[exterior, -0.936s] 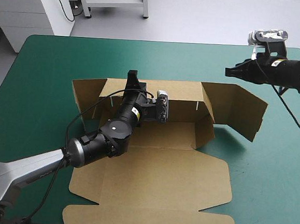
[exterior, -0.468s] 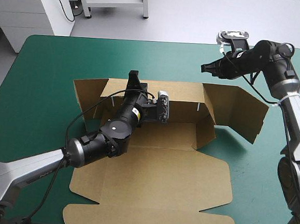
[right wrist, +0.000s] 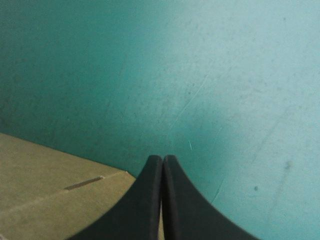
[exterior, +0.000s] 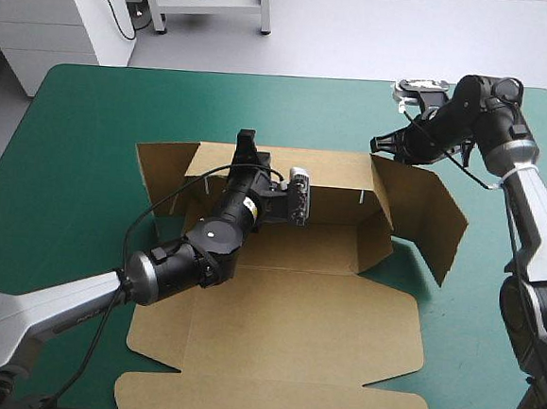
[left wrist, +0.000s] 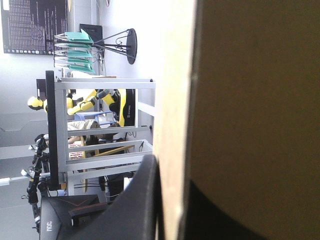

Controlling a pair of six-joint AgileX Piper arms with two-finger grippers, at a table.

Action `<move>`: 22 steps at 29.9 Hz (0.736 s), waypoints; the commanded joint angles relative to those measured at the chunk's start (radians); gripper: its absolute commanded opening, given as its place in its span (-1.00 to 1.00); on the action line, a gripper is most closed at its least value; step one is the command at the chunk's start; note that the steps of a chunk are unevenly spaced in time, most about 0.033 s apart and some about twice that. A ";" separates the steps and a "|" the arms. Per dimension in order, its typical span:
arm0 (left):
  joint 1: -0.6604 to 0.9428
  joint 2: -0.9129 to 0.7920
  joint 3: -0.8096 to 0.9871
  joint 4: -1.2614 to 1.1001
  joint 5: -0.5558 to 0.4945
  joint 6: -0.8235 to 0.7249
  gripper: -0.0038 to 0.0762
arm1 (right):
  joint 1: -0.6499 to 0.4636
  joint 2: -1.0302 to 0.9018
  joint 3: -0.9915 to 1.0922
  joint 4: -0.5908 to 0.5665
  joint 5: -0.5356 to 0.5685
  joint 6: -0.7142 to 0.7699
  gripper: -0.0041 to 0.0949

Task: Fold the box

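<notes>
The brown box [exterior: 284, 310] lies partly raised on the teal-green cover, its back wall [exterior: 337, 176] standing. My left gripper [exterior: 245, 144] is shut on the top edge of that wall near its left end. In the left wrist view the board [left wrist: 250, 100] runs between the black fingers [left wrist: 142, 205]. My right gripper [exterior: 378, 144] is shut and empty. It sits at the back upper corner of the raised right flap [exterior: 424, 212]. In the right wrist view its tips [right wrist: 162, 159] meet over the cover [right wrist: 225, 75], with the board [right wrist: 45, 200] just beside and below them.
The box's lid panel with its tabs [exterior: 267, 403] lies flat toward the table's near edge. A left side flap [exterior: 158, 172] stands slanted. Bare cover [exterior: 489, 354] lies right of the box, and more behind it [exterior: 215, 105].
My right gripper came left and down from above the table's far right to the right flap's back corner. That flap now stands steeper and narrower. The left arm has not moved.
</notes>
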 commanded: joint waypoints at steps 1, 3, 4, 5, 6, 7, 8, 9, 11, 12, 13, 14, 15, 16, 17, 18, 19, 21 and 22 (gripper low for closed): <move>-0.002 -0.024 -0.027 0.028 0.026 -0.018 -0.92 | -0.001 -0.055 -0.031 0.024 0.046 -0.017 -0.95; -0.002 -0.018 -0.027 0.028 0.034 -0.018 -0.92 | -0.001 -0.062 -0.031 0.050 0.046 -0.020 -0.95; -0.002 -0.016 -0.027 0.028 0.041 -0.018 -0.92 | -0.001 -0.064 -0.031 0.066 0.046 -0.031 -0.95; -0.002 -0.013 -0.027 0.028 0.048 -0.018 -0.92 | -0.001 -0.069 -0.031 0.073 0.046 -0.040 -0.95; -0.002 -0.014 -0.027 0.028 0.056 -0.018 -0.92 | -0.001 -0.071 -0.031 0.073 0.046 -0.039 -0.95; -0.002 -0.013 -0.027 0.028 0.060 -0.018 -0.92 | -0.001 -0.073 -0.031 0.073 0.046 -0.039 -0.95; -0.002 -0.013 -0.027 0.028 0.060 -0.018 -0.92 | -0.001 -0.073 -0.031 0.073 0.046 -0.039 -0.95; -0.002 -0.013 -0.027 0.028 0.060 -0.018 -0.92 | -0.001 -0.073 -0.031 0.073 0.046 -0.039 -0.95; -0.002 -0.013 -0.027 0.028 0.060 -0.018 -0.92 | -0.001 -0.073 -0.027 0.090 0.046 -0.041 -0.95; -0.002 -0.013 -0.027 0.028 0.060 -0.018 -0.92 | -0.001 -0.073 -0.028 0.100 0.046 -0.046 -0.95; -0.002 -0.013 -0.027 0.028 0.060 -0.018 -0.92 | -0.001 -0.073 -0.027 0.109 0.046 -0.052 -0.95; -0.002 -0.013 -0.027 0.028 0.060 -0.018 -0.92 | -0.001 -0.073 -0.025 0.119 0.046 -0.058 -0.96; -0.002 -0.013 -0.027 0.028 0.060 -0.018 -0.92 | -0.001 -0.073 -0.025 0.123 0.046 -0.061 -0.96; -0.002 -0.013 -0.027 0.028 0.060 -0.018 -0.92 | -0.001 -0.073 -0.025 0.123 0.046 -0.061 -0.96; -0.002 -0.013 -0.027 0.030 0.063 -0.018 -0.92 | -0.001 -0.075 -0.025 0.123 0.046 -0.061 -0.96; -0.002 -0.013 -0.027 0.033 0.067 -0.018 -0.93 | -0.001 -0.075 -0.024 0.119 0.046 -0.061 -0.96; -0.002 -0.013 -0.027 0.033 0.074 -0.018 -0.92 | -0.001 -0.080 -0.024 0.113 0.046 -0.061 -0.96; -0.002 -0.013 -0.027 0.035 0.090 -0.018 -0.92 | -0.001 -0.088 -0.023 0.104 0.046 -0.061 -0.96; -0.002 -0.013 -0.027 0.035 0.097 -0.018 -0.92 | -0.001 -0.094 -0.018 0.101 0.048 -0.061 -0.96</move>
